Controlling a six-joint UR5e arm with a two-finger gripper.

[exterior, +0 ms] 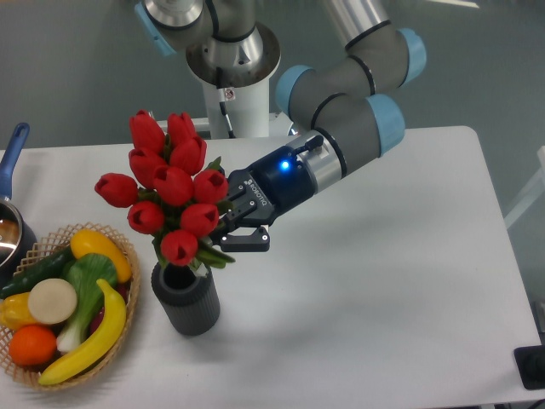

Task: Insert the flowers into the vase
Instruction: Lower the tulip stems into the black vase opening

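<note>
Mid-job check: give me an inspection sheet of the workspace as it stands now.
Surface: white table, bare on the right half.
Job's things: flowers held tilted above the vase, stems at its mouth; vase upright.
Clutter: wicker basket of fruit and vegetables at left; pot with blue handle at left edge.
Grippers: gripper shut on the flowers' stems.
Cables: one cable on the robot's white base.
Surroundings: grey floor; dark object at lower right.

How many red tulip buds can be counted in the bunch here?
10 visible on the flowers: two on top, two below, one far left, two mid-row, two lower, one lowest above the vase. Others may be hidden behind.
</note>
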